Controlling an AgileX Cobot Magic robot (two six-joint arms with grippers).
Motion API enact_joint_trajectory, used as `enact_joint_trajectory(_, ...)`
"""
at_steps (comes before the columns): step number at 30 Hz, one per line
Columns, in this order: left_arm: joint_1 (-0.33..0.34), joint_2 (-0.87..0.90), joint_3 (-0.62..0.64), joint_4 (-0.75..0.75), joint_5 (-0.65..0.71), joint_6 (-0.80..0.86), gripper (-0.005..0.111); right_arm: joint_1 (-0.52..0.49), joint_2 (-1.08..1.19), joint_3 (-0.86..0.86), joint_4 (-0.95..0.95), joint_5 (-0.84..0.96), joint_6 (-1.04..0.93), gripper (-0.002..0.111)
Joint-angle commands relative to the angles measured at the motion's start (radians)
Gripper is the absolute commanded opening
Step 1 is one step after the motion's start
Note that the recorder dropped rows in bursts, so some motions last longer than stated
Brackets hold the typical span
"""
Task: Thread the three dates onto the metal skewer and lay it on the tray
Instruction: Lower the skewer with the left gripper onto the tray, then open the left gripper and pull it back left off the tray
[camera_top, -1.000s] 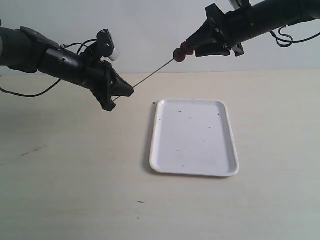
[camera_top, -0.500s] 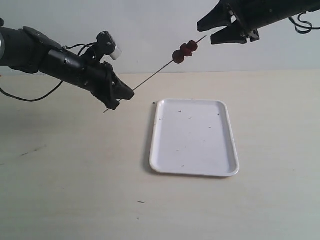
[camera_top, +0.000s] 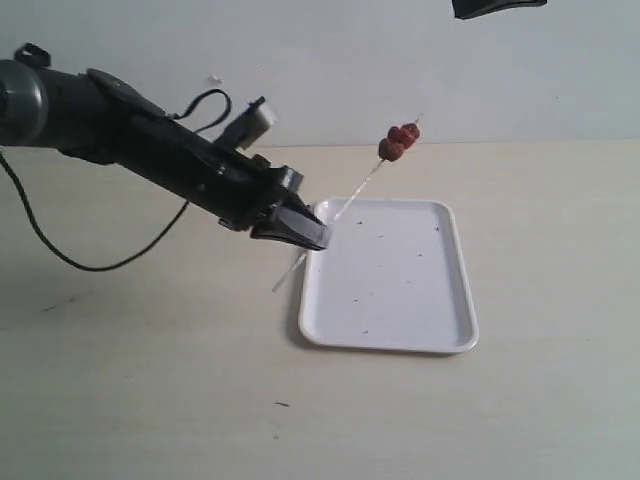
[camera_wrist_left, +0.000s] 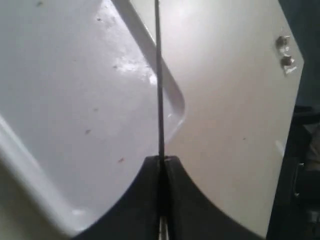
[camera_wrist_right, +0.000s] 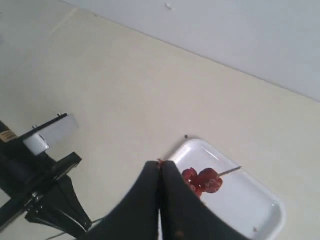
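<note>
My left gripper (camera_top: 312, 238) (camera_wrist_left: 162, 159) is shut on the metal skewer (camera_top: 355, 195) (camera_wrist_left: 159, 75), holding it slanted in the air above the far-left corner of the white tray (camera_top: 455, 300) (camera_wrist_left: 60, 75). The dark red dates (camera_top: 398, 141) (camera_wrist_right: 202, 181) sit bunched near the skewer's raised far tip, over the tray's far edge. My right gripper (camera_wrist_right: 160, 164) is shut with nothing in it and is high above the scene; only a dark part of it (camera_top: 498, 8) shows at the top edge of the exterior view.
A beige table (camera_top: 150, 380) spreads all round the tray. The left arm's black cable (camera_top: 60, 255) loops over the table at the left. A pale wall (camera_top: 300, 50) stands behind the table.
My left arm has swung right, bringing the skewer with its dates over the tray. The right gripper let go of the dates, shut and rose almost out of view.
</note>
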Motion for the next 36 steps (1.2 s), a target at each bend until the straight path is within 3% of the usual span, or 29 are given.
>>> enact_joint_trajectory(1, -0.111, -0.004, 0.081, -0.166, -0.252, -0.028, 0.0, 0.008, -0.091, 0.056, -0.098, 0.003, 0.054, 0.0)
enact_joint_trajectory(6, -0.183, -0.004, 0.156, -0.274, -0.494, -0.031, 0.0, 0.008, -0.183, 0.153, -0.09, 0.003, 0.028, 0.0)
enact_joint_trajectory(21, -0.241, 0.019, 0.206, -0.309, -0.609, -0.048, 0.002, 0.008, -0.316, 0.282, 0.005, 0.003, -0.017, 0.0)
enact_joint_trajectory(32, -0.24, 0.045, 0.206, -0.347, -0.553, -0.044, 0.048, 0.008, -0.367, 0.312, 0.049, 0.003, -0.049, 0.0)
enact_joint_trajectory(36, -0.23, 0.021, 0.206, -0.349, -0.551, 0.002, 0.052, 0.008, -0.392, 0.359, 0.033, 0.003, -0.073, 0.0)
